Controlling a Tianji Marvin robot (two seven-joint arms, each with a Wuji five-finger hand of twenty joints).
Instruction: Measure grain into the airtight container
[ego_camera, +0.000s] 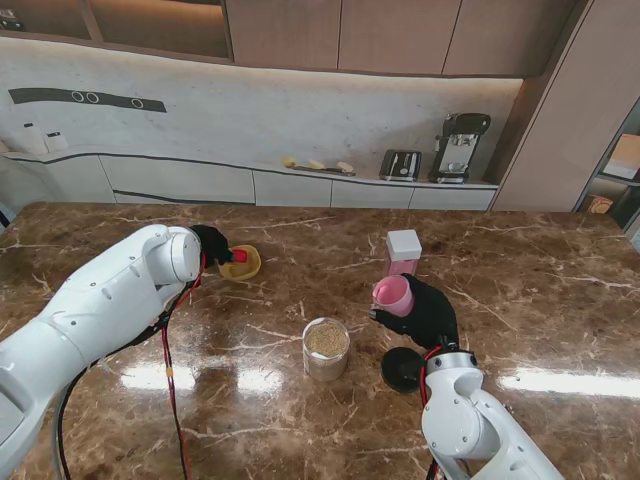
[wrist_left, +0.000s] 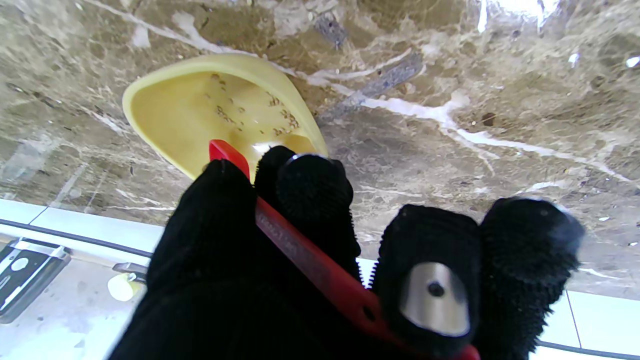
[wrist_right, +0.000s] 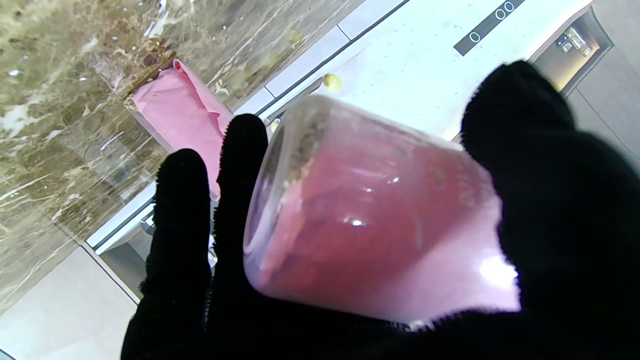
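I see left hand (wrist_left: 280, 260) fingers pinching a red tool over the yellow bowl; right hand (wrist_right: 500, 250) fingers wrapped round the pink cup (wrist_right: 370, 220).

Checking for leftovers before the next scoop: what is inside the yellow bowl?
Only a few stray grains cling to the inside of the yellow bowl. The left hand, gripping the red tool, covers the bowl's near end.

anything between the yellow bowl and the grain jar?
Nothing: in the stand view only bare marble tabletop separates the yellow bowl from the grain jar.
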